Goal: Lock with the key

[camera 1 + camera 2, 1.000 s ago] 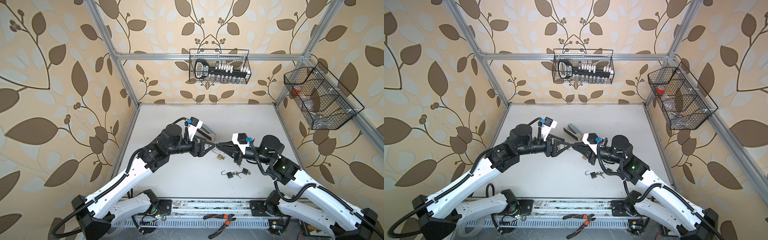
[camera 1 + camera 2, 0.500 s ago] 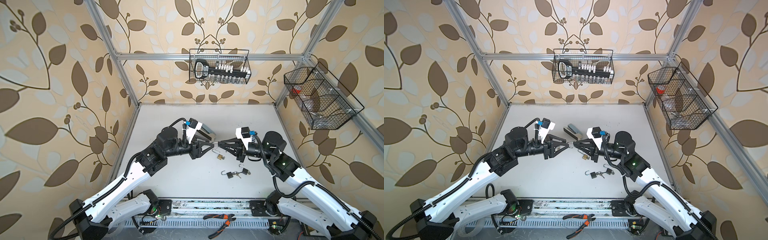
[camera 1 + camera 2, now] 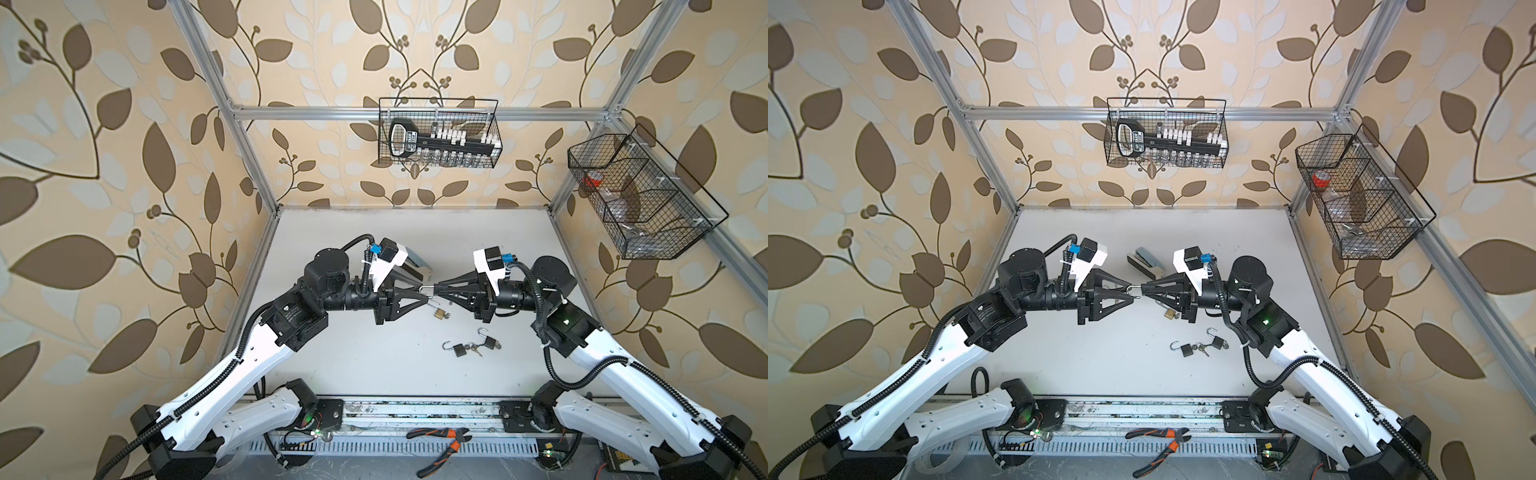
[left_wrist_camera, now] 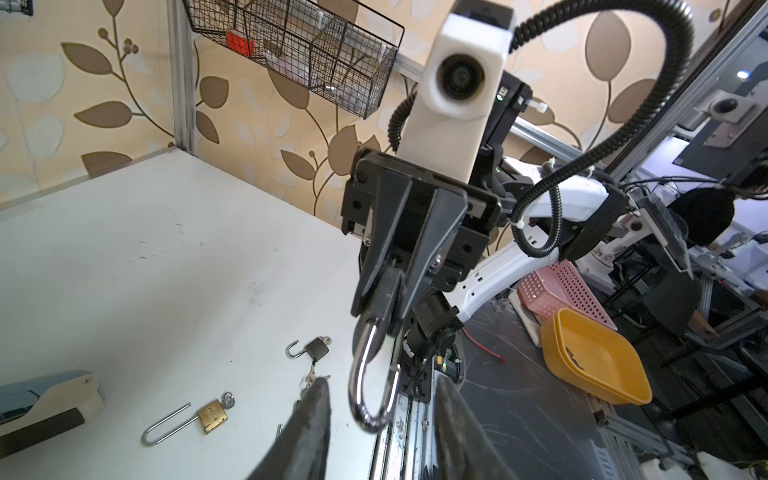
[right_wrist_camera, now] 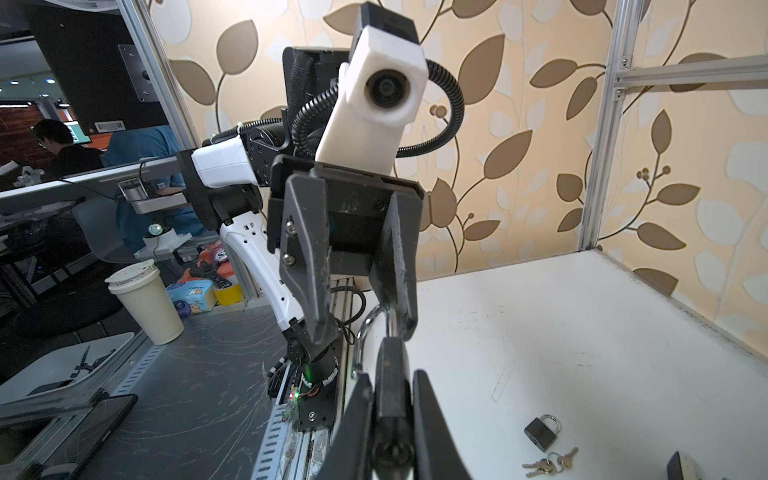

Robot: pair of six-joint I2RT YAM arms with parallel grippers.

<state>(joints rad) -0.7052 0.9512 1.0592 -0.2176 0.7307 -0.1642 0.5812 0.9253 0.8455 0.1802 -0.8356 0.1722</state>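
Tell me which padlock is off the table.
The black padlock clamped in the right gripper; the brass one and two black ones lie on the table.

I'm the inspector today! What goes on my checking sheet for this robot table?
Surface: white table, faint scuff marks.
Job's things: black padlock held in the air, shackle looks open; brass padlock and two small black padlocks with keys lie on the table.
Clutter: stapler near the back; orange pliers on the front rail.
Grippers: right gripper shut on the black padlock's body; left gripper open, fingers either side of its shackle.
Cables: black hoses along both arms, clear of the locks.
Surroundings: two wire baskets on leafy walls.
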